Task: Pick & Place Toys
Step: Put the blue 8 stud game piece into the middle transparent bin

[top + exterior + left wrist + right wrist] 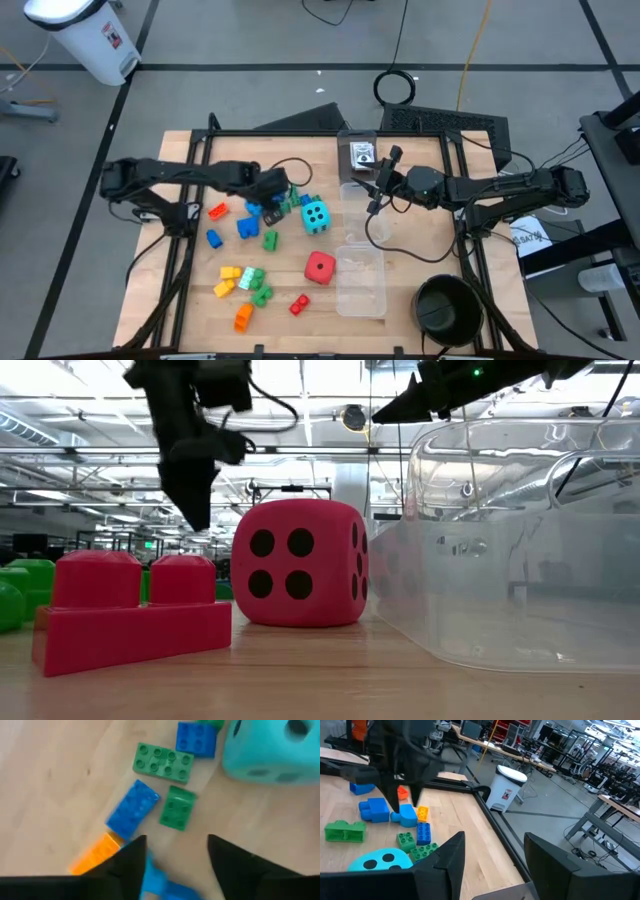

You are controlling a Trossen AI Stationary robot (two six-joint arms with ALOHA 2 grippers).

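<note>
The left gripper [272,188] hangs over the upper part of the toy scatter, just left of the cyan die [315,215]. Its own wrist view shows the gripper [175,857] with fingers [131,865] spread apart, bare wood showing in the gap and nothing gripped; a light-blue brick [157,882] lies right against the inner side of one finger, though whether it touches cannot be told. Just beyond the fingertips lie a blue brick [132,810], a small green brick [176,807], a longer green brick [163,764], another blue brick [196,739] and an orange brick [95,854]. The right gripper [378,185] hovers over the clear boxes [360,280] at the table's middle; its fingers [447,860] stand partly open and empty. The red die [319,267] rests lower on the table just left of the boxes, and in the low view the die [298,563] sits beside a red brick [130,610]. More bricks, yellow [229,272], green [260,293], orange [243,316] and red [299,304], lie spread toward the near edge.
</note>
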